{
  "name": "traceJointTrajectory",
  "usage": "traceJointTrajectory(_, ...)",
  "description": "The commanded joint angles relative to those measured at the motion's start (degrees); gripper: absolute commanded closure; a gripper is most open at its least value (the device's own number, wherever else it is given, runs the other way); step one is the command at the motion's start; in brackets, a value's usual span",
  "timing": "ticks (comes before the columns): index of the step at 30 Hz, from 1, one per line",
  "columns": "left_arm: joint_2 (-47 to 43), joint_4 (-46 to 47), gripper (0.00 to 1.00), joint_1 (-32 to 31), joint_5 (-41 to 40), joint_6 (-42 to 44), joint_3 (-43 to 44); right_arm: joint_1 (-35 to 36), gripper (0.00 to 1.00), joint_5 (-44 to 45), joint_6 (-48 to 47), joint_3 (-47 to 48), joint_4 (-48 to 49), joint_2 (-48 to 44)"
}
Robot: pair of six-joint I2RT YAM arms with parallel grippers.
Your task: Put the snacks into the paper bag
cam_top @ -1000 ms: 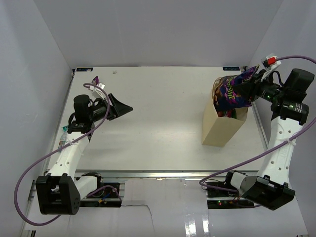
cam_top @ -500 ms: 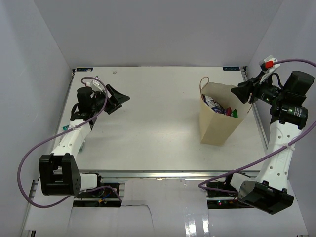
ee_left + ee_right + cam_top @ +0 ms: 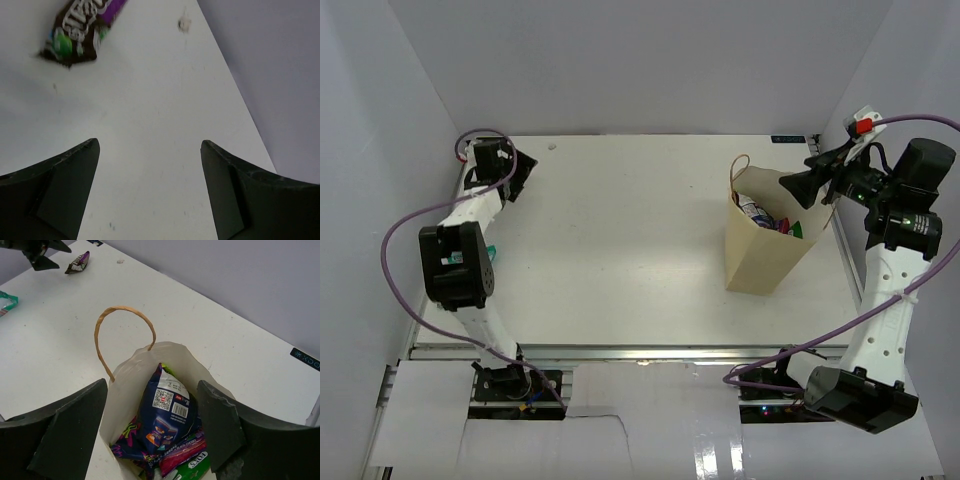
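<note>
The tan paper bag (image 3: 760, 255) stands upright at the right of the table, its loop handle (image 3: 122, 311) up. Inside it lie a big purple bag (image 3: 167, 412), a pink-red bag (image 3: 184, 456) and a green-white bag (image 3: 194, 468). My right gripper (image 3: 798, 190) hovers open just above the bag's mouth, holding nothing (image 3: 151, 385). At the far left corner lies a small dark purple bar (image 3: 80, 25) on the table. My left gripper (image 3: 149, 145) is open, a little short of that bar (image 3: 77, 262). A pale teal packet (image 3: 5, 302) lies near the table's left edge.
White enclosure walls (image 3: 380, 150) close in the table on the left, back and right. The left arm (image 3: 455, 260) stretches along the left edge. The table's back edge (image 3: 235, 85) runs close to the left gripper.
My right gripper opened and let the big purple bag drop into the paper bag. The left arm swung from mid-left to the far left corner, toward the dark purple bar.
</note>
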Motion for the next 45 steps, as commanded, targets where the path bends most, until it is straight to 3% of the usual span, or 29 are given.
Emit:
traceJointTrajectory(1, 8.86, -2.94, 0.07, 0.41, -12.26, 10.68, 13.87, 1.62, 0.21, 1.84, 3.35, 1.89, 5.12, 1.27)
traceJointTrajectory(4, 17.66, -4.26, 0.07, 0.06, -16.31, 22.19, 24.26, 3.37, 0.19, 3.69, 4.05, 1.98, 6.62, 2.32)
traceJointTrajectory(8, 24.69, -0.92, 0.08, -0.64, -19.56, 36.00, 30.69, 4.96, 0.18, 5.01, 4.14, 3.03, 6.19, 4.25)
traceJointTrajectory(10, 30.05, -3.19, 0.11, -0.82, -20.97, 39.12, 36.83, 5.31, 0.17, 5.98, 3.97, 4.26, 6.01, 5.13)
traceJointTrajectory(12, 33.04, -5.57, 0.18, -0.82, -21.94, 40.96, 40.02, 5.40, 0.17, 6.59, 3.70, 5.32, 5.49, 6.19)
traceJointTrajectory(16, 36.91, -6.11, 0.49, -0.90, -22.55, 42.90, 42.76, 5.49, 0.17, 6.86, 2.47, 7.25, 4.16, 7.42)
traceJointTrajectory(21, 37.27, -6.28, 0.60, -0.99, -22.91, 44.05, 40.23, 5.75, 0.17, 6.42, 2.30, 7.34, 3.90, 7.42)
traceJointTrajectory(27, 32.71, -7.25, 0.98, -0.99, -16.33, 40.45, 36.44, 7.16, 0.17, 3.96, 1.77, 7.96, 3.81, 6.28)
traceJointTrajectory(30, 26.39, -6.20, 1.00, -0.99, -6.15, 36.68, 32.94, 9.17, 0.17, 0.89, 0.10, 9.10, 2.41, 5.93)
traceJointTrajectory(32, 19.13, -2.96, 1.00, -1.17, 6.84, 33.34, 29.34, 11.97, 0.18, -0.17, -0.86, 9.80, 0.92, 6.19)
traceJointTrajectory(37, 3.98, 17.05, 1.00, -1.34, 35.67, 24.12, 5.82, 20.59, 0.18, 0.96, -2.19, 11.38, 0.21, 7.59)
traceJointTrajectory(39, 0.21, 21.21, 0.99, -1.61, 48.24, 16.57, 1.30, 26.56, 0.18, 2.19, -1.93, 12.87, -0.23, 9.52)
traceJointTrajectory(42, -4.62, 30.18, 0.99, -7.20, 59.49, 8.74, -7.05, 35.15, 0.17, 6.75, 0.17, 14.28, 0.46, 12.68)
traceJointTrajectory(45, -9.99, 31.60, 0.99, -13.44, 61.55, 8.72, -12.60, 42.74, 0.15, 12.39, 5.78, 15.08, 3.28, 16.37)
